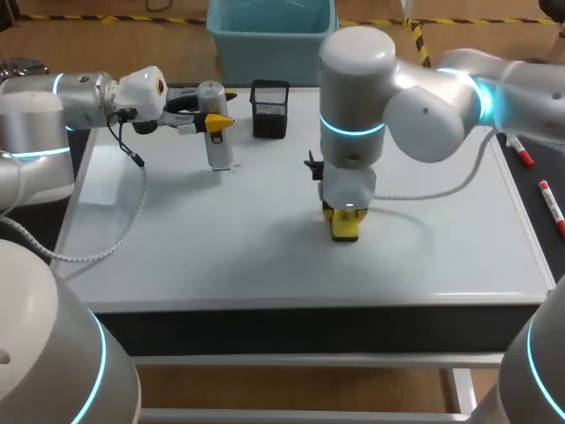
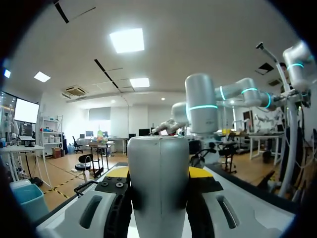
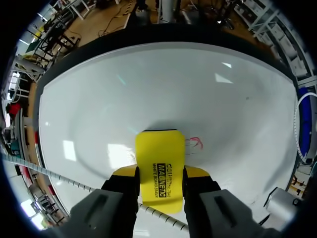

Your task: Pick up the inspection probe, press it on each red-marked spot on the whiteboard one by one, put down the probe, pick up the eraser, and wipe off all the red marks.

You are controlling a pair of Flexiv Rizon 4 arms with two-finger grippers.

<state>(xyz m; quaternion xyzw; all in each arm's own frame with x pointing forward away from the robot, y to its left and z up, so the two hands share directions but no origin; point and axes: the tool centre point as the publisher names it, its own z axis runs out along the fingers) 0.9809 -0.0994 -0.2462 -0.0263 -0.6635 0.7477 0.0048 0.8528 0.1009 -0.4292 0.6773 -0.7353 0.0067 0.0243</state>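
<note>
Whiteboard (image 3: 148, 89), eraser (image 3: 159, 168) between right fingers (image 3: 198, 182)

Table (image 1: 221, 256): white glossy top, wide, fills most of head view. Top flat, evenly lit. Dark front edge (image 1: 265, 316) at 6 o'clock; white metal frame (image 1: 309, 360) below it, one leg (image 1: 461, 390) at 5 o'clock. Black mesh cup (image 1: 269, 109) upright near the far edge, 12 o'clock. Dark strip (image 1: 532, 190) along the right side, 3 o'clock, with two red markers (image 1: 551, 206) lying on it, apart from each other. Soft grey shadows across the middle of the top. Right wrist view: same white top (image 3: 124, 99), dark rim (image 3: 59, 74) round it, several bright patches of reflected light (image 3: 224, 78) well apart on the surface.
</note>
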